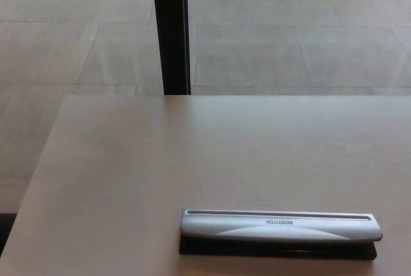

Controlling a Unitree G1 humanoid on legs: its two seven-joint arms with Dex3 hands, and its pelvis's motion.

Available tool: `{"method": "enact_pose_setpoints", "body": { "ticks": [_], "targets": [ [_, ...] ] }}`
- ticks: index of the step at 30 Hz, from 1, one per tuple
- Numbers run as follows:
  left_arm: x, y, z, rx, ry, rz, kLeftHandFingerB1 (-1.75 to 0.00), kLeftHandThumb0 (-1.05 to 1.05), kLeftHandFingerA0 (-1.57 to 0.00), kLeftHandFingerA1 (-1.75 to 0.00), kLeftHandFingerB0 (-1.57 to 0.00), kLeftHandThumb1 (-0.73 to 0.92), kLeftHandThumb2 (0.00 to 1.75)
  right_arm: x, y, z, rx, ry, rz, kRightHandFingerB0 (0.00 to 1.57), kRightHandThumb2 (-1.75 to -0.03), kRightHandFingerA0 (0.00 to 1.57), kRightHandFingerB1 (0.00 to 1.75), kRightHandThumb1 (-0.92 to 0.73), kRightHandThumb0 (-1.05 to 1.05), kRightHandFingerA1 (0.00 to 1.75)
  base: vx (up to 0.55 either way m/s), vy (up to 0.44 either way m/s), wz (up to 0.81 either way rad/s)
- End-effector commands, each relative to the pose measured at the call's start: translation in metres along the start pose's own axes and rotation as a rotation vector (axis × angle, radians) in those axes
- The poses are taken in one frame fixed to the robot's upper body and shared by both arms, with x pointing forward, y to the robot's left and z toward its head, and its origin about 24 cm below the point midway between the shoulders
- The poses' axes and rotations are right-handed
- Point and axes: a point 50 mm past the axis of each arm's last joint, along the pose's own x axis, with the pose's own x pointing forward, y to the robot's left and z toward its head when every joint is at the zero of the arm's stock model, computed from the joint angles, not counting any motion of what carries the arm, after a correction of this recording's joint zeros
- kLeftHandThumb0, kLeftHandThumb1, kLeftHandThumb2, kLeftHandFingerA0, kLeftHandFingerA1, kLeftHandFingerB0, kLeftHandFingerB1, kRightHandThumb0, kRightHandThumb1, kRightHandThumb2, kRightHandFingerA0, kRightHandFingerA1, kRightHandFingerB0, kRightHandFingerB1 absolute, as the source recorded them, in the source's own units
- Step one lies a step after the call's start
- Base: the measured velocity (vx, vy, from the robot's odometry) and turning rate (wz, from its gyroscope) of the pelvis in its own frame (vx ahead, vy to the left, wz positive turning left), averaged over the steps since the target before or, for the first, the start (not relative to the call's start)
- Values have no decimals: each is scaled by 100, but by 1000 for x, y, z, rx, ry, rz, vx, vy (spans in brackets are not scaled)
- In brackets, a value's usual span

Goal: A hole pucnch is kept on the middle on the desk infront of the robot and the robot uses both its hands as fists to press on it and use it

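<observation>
a: head view looks down on the counter point(128, 180). can you see either hand?

b: no. neither the left nor the right hand shows, so i cannot tell how the fingers stand or whether they hold anything.

a: where is the hole punch point(280, 226)?

b: it lies flat near the bottom edge of the picture, right of the middle, long side running left to right. silver lever on top, black base under it. the lettering on the lever reads upside down and is small. the base's lower edge sits close to the frame's bottom, and its underside is hidden.

a: what else is around?

b: a dark upright post point(171, 31) stands beyond the counter's far edge. behind it lies a pale tiled floor point(295, 32). the counter's right side is cut off.
</observation>
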Motion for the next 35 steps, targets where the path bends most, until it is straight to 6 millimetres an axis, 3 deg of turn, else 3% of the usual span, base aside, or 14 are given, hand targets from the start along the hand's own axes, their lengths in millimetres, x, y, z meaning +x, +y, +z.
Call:
{"method": "enact_pose_setpoints", "body": {
  "ticks": [1,3,4,5,9,11,13,18,20,22,25,27,31,35],
  "targets": [
    [-25,17,-89,-36,349,-131,-106,-47,-105,-156,-89,34,87,-44,-10,-95,158,426,-239,73,-76,84,88,-55,-41,143,0,0,0],
    [-28,17,-93,-14,358,-153,-106,-47,-105,-156,-89,34,87,-47,-8,-100,195,461,-256,73,-76,84,88,-55,-41,143,0,0,0],
    [-37,16,-106,117,387,-216,-109,-51,-106,-156,-96,41,82,-56,-5,-111,254,525,-282,73,-79,110,87,-51,-39,161,0,0,0],
    [-44,15,-116,152,414,-220,-84,-39,-97,-148,-86,37,85,-64,-3,-120,273,557,-273,69,-80,90,86,-52,-33,143,0,0,0],
    [-53,11,-125,180,426,-232,-93,-46,-108,-126,-84,33,93,-77,4,-134,217,609,-213,73,-82,84,88,-56,-31,141,0,0,0],
    [-51,6,-122,190,414,-244,-99,-47,-101,-144,-91,36,88,-76,8,-132,244,598,-205,74,-85,87,84,-55,-32,154,0,0,0],
    [-52,6,-122,206,420,-250,-96,-43,-96,-135,-84,39,88,-73,14,-127,288,556,-159,79,-77,96,102,-51,-37,140,0,0,0],
    [-55,3,-125,204,433,-299,-93,-40,-109,-113,-95,28,89,-72,19,-125,154,540,-82,81,-74,113,89,-54,-41,124,0,0,0],
    [-57,-1,-127,216,422,-342,-80,-35,-101,-97,-94,29,73,-75,17,-129,86,558,-39,79,-70,105,84,-55,-40,121,0,0,0],
    [-57,-1,-127,213,423,-350,-84,-38,-95,-93,-84,23,85,-78,18,-131,75,573,-11,75,-70,101,81,-54,-38,122,0,0,0],
    [-60,-12,-119,148,405,-400,-70,-35,-109,-121,-63,30,67,-84,21,-138,-15,590,81,77,-68,102,83,-55,-38,121,0,0,0],
    [-63,-15,-119,165,371,-436,-82,-36,-112,-118,-86,30,67,-89,24,-141,-35,590,108,81,-66,107,82,-53,-36,122,0,0,0],
    [-74,-7,-119,250,331,-484,-86,-38,-113,-113,-86,22,85,-94,26,-142,-64,555,154,83,-67,109,83,-52,-38,118,0,0,0],
    [-76,-1,-120,292,307,-409,-80,-48,-106,-117,-89,36,69,-93,30,-137,-71,514,201,80,-74,109,75,-49,-34,111,0,0,0]
  ]
}}
